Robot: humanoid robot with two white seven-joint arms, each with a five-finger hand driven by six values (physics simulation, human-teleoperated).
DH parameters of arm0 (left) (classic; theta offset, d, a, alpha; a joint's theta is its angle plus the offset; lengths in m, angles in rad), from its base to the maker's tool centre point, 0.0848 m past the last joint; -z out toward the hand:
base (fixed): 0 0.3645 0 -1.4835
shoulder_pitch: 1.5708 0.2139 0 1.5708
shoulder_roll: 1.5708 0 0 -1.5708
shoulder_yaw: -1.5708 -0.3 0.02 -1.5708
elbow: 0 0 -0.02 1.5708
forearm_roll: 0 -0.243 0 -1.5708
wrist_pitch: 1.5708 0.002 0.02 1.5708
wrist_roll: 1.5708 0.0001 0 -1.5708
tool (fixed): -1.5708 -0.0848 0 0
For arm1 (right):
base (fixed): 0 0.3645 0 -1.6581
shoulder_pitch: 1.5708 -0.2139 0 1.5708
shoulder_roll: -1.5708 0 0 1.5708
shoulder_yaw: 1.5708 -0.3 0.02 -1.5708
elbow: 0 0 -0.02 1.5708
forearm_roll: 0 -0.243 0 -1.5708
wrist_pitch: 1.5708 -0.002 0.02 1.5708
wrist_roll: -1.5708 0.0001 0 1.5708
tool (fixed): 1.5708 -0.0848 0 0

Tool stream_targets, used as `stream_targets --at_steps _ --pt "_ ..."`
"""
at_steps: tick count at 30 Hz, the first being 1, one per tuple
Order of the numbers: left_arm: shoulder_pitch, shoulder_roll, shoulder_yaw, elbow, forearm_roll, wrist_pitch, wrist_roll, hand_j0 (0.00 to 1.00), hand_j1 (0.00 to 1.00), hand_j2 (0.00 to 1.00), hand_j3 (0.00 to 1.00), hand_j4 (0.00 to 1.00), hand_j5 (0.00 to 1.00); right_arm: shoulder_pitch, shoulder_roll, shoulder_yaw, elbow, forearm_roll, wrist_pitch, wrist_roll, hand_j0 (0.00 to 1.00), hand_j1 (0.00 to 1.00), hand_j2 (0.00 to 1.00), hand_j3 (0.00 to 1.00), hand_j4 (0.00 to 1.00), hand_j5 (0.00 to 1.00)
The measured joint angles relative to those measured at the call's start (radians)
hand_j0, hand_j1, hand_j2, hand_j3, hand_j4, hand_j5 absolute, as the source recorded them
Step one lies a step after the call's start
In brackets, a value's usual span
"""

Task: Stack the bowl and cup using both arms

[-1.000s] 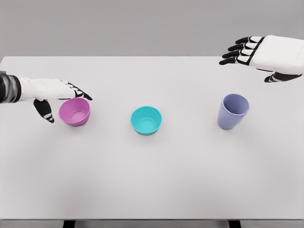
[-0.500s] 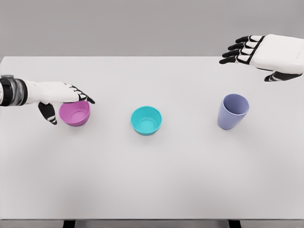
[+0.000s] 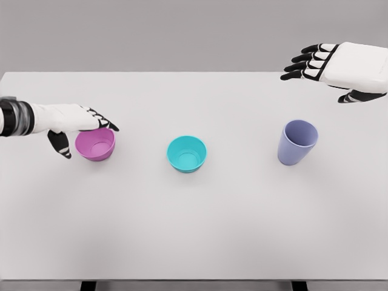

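**At the pink bowl's rim, left hand settling for a grasp**

On the white tabletop (image 3: 194, 230), three vessels in a row: small pink plastic bowl (image 3: 95, 143) at left, turquoise plastic bowl (image 3: 187, 153) in the middle, tall lavender plastic cup (image 3: 297, 142) at right, all well apart and upright. Left hand (image 3: 70, 121) at the pink bowl, fingers over the far rim, thumb hanging down outside the left wall, not yet clamped; nudged a shade nearer over the last second, then almost still. Probably the final alignment before closing. Right hand (image 3: 339, 68) high beyond the cup, fingers extended, holding nothing, barely moved. Nothing lifted or stacked so far; cup untouched.
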Motion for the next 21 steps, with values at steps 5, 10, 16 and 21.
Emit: stream_targets --at_steps 5,10,16,21 --pt "0.003 -0.006 0.012 0.003 -0.012 0.002 0.0 1.0 1.0 1.0 1.0 1.0 1.0 0.0 0.0 0.0 0.0 0.0 0.0 0.0 1.0 1.0 1.0 1.0 1.0 1.0" --pt "0.009 -0.02 0.016 0.011 -0.025 0.012 0.0 1.0 1.0 1.0 1.0 1.0 1.0 0.0 0.001 0.0 0.0 0.0 0.0 0.0 1.0 1.0 1.0 1.0 1.0 1.0" --pt "0.021 -0.032 0.018 0.017 -0.029 0.016 0.0 1.0 1.0 1.0 1.0 1.0 1.0 -0.002 0.002 0.0 0.0 0.0 0.0 0.0 1.0 1.0 1.0 1.0 1.0 1.0" --pt "0.024 -0.035 0.018 0.018 -0.029 0.016 0.0 1.0 1.0 1.0 1.0 1.0 1.0 -0.002 0.002 0.0 0.0 0.0 0.0 0.0 1.0 1.0 1.0 1.0 1.0 1.0"
